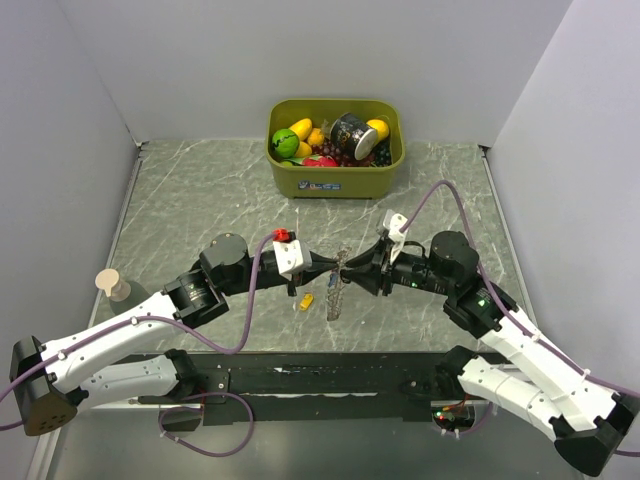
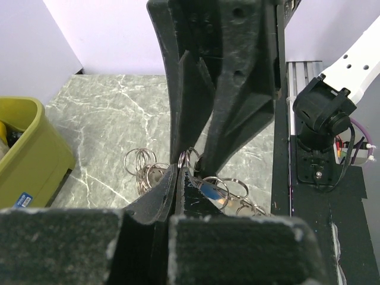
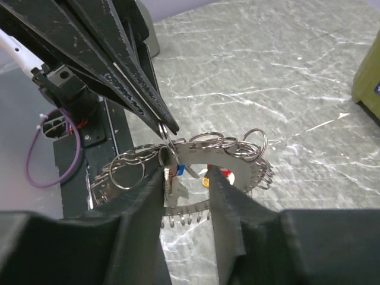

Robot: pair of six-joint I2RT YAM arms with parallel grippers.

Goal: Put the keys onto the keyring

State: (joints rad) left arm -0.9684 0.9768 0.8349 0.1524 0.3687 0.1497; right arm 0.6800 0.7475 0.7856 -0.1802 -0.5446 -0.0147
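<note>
L: my left gripper [image 2: 178, 178] is pinching one small split ring [image 2: 189, 158], jaws together | R: my right gripper [image 3: 189, 169] is straddling the one keyring [image 3: 208, 149], jaws apart; whether they are pressing it I cannot tell | between right jaws: one blue key [image 2: 209, 190] and one red-orange key head [image 3: 205, 180] are hanging | below left jaws: one yellow key [image 1: 306, 301] is lying on the table [image 1: 200, 200]
</note>
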